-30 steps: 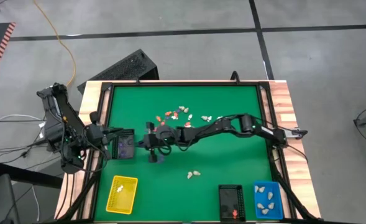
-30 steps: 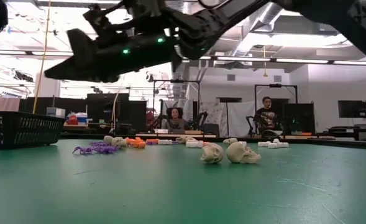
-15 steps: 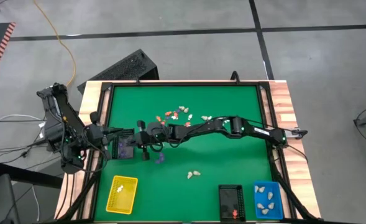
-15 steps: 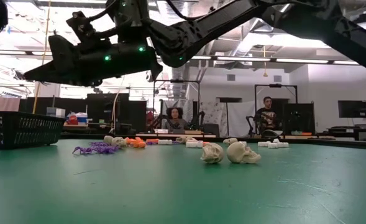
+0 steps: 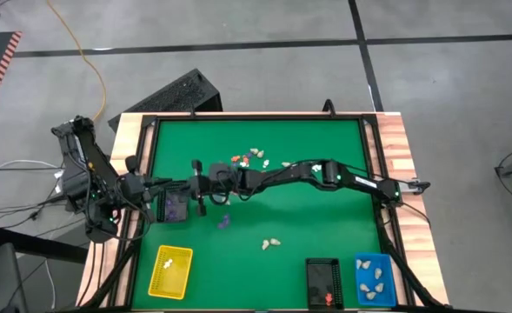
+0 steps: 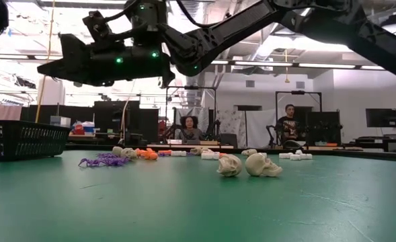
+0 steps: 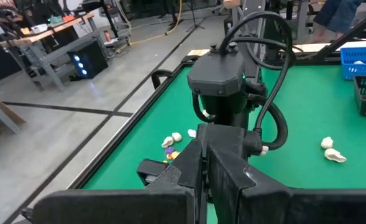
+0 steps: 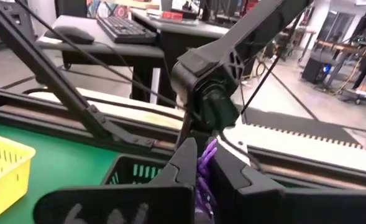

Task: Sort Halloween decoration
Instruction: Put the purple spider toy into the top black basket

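Green table (image 5: 316, 226), scattered figurines (image 5: 256, 156); workshop behind, seemingly two seated people

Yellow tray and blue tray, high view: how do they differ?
The yellow tray sits on the left arm's side, the blue tray on the right arm's side, beside a black tray. The yellow tray shows one pale piece; the blue tray holds several cream figurines. Both are small rectangular trays.

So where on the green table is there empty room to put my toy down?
The widest bare green lies between the yellow tray and the black tray, around two cream skulls. The right side is bare too. It is crowded near the far edge, where little figurines cluster, and at the left, where the right pincer hangs by a dark basket.
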You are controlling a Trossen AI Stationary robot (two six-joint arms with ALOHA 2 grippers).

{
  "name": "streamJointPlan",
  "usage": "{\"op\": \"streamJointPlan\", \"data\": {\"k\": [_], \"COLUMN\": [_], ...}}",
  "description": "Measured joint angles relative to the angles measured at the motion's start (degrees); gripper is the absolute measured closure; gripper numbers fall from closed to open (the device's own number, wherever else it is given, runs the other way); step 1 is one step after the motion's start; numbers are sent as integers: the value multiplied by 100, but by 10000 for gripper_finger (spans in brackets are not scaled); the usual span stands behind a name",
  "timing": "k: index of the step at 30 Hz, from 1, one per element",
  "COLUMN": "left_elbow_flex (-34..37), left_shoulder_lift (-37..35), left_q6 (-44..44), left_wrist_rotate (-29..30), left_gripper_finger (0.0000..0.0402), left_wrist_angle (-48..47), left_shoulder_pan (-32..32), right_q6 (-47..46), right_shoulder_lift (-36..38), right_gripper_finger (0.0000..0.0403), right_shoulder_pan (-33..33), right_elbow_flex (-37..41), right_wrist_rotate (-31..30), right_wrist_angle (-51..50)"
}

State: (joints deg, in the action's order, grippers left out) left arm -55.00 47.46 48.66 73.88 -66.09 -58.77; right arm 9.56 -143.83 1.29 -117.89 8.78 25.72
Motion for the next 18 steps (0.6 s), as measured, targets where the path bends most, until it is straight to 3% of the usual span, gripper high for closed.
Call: {"op": "streamJointPlan", "data": {"k": [11,18], "left_elbow_flex": [0,0], "left_shoulder_lift": [2,0], "left_q6": [3,11], "left_wrist_rotate": [-31,-121], "left_gripper_finger": [388,388], "left_wrist_angle": [-26,-26], "left_shoulder_pan": [-1,-1], "right_q6": [-341,-251], "right_shoulder_lift": [-846,-1130], "right_gripper_finger": [359,348], "right_shoulder_pan": [116,93], "right_elbow_flex": [-645,-1097], "right_wrist_rotate": [41,59], "right_wrist_angle": [547,-325]}}
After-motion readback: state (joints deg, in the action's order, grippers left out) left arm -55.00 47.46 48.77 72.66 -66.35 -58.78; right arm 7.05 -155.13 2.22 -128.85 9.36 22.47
